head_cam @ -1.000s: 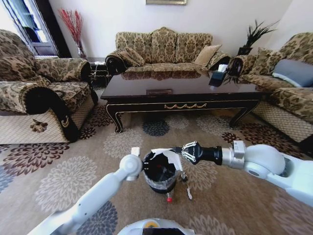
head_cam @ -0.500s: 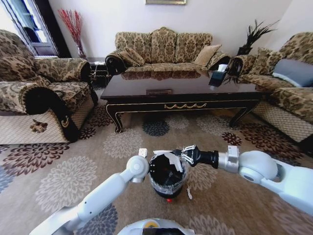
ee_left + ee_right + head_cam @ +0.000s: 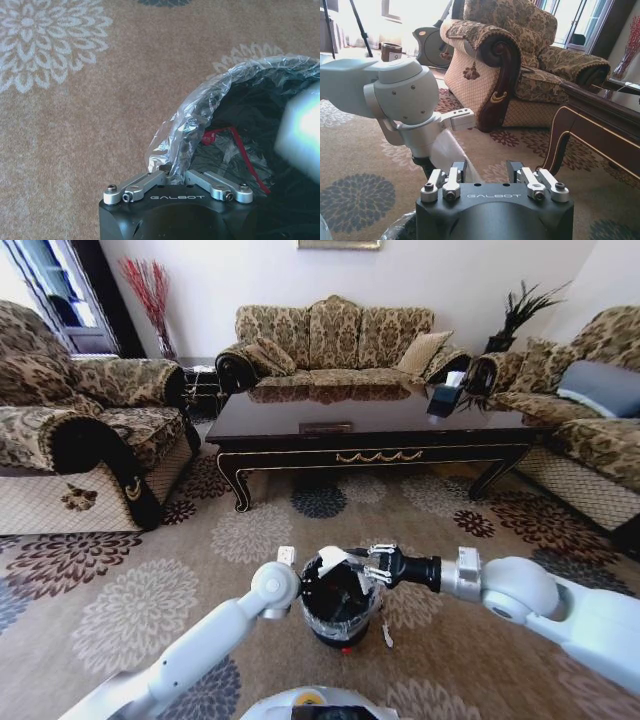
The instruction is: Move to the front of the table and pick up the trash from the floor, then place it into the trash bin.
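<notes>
The trash bin (image 3: 335,612), black with a clear liner, stands on the carpet in front of the table (image 3: 370,430). My left gripper (image 3: 296,592) is shut on its liner rim (image 3: 192,117). My right gripper (image 3: 362,564) reaches in from the right and is opening to let go of crumpled white paper (image 3: 331,560), just above the bin's opening. That paper (image 3: 445,152) also shows by the right gripper's fingers (image 3: 459,170). A red bottle cap (image 3: 345,648) pokes out at the bin's near side; the bottle's body is hidden. A small white scrap (image 3: 388,637) lies on the carpet to the right.
Patterned sofas stand at the left (image 3: 80,430), the back (image 3: 335,340) and the right (image 3: 590,420). A tissue box (image 3: 447,395) sits on the table. Open carpet (image 3: 130,610) lies around the bin. My left arm's wrist (image 3: 405,95) is close in front of the right gripper.
My right gripper has lowered the white paper a little above the bin's opening. The left arm and the bin shifted only slightly.
</notes>
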Available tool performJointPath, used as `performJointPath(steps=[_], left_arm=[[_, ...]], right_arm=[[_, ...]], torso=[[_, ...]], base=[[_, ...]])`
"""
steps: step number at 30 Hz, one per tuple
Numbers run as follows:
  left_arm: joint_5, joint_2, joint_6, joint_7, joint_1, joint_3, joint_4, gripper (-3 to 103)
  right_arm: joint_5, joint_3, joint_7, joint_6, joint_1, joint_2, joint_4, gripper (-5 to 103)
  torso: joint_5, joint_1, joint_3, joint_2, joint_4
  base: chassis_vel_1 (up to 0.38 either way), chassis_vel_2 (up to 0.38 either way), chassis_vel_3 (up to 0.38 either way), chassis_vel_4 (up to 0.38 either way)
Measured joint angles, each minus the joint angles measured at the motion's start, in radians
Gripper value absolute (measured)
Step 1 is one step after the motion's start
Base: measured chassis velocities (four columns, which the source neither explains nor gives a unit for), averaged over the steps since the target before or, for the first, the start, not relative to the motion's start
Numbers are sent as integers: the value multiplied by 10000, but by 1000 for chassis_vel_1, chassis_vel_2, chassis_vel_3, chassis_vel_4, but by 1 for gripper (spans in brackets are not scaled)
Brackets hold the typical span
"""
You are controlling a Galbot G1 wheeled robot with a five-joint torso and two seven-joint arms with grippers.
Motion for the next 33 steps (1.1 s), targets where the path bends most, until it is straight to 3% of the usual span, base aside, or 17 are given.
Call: performJointPath(steps=[2, 6, 8, 9, 12, 15, 17, 24, 26, 28, 32, 33], left_arm=[[4, 3, 0, 0, 25, -9, -20, 0], [21, 8, 0, -4, 88, -100, -64, 0], [23, 13, 0, -4, 97, -112, -70, 0], [23, 26, 0, -6, 123, -131, -79, 0], [29, 39, 0, -8, 170, -138, -110, 0], [36, 24, 0, -9, 262, -168, -162, 0], [42, 20, 0, -8, 283, -175, -171, 0], [49, 23, 0, -8, 421, -186, -232, 0], [51, 16, 0, -8, 418, -187, -233, 0], [49, 12, 0, -9, 410, -186, -233, 0], [-3, 8, 0, -6, 341, -224, -267, 0], [-3, 8, 0, -6, 341, -224, -267, 0]], right_arm=[[-1, -1, 1, -2, 0, -1, 0, 48], [-39, -52, 0, -14, -20, -11, 42, 70], [-50, -64, 0, -16, -24, -9, 49, 70], [-74, -88, 0, -24, -29, 3, 62, 81], [-163, -106, 0, -34, -29, 4, 52, 86], [-695, -148, 64, -105, -12, -12, -58, 99], [-932, -158, 72, -106, -2, -13, -105, 99], [-3166, -143, 423, -16, 164, 26, -525, 100], [-4214, -91, 445, 243, 216, 62, -762, 100], [-4532, -81, 441, 321, 217, 77, -837, 100], [-6520, 120, 318, 928, 193, 196, -1123, 100], [-6520, 120, 318, 928, 193, 196, -1123, 100]], torso=[[0, -1, 0, 0, 0], [0, 0, 0, 0, -1], [0, 0, -1, 0, 0], [0, 0, 0, 0, 0], [0, 0, -1, 0, -1], [0, 0, 0, 0, -1], [0, 0, 0, 0, -1], [0, 0, 0, -1, -1], [0, 0, 0, 0, -1], [0, 0, -1, 0, 0], [1, 0, 0, 0, -1], [1, 0, 0, 0, -1]], base=[[0, 0, 0, 0], [0, 0, 0, 0], [0, 0, 0, 0], [0, 0, 0, 0], [0, 0, 0, 0], [0, 0, 0, 0], [0, 0, 0, 0], [0, 0, 0, 0], [0, 0, 0, 0], [0, 0, 0, 0], [0, 0, 0, 0], [0, 0, 0, 0]])
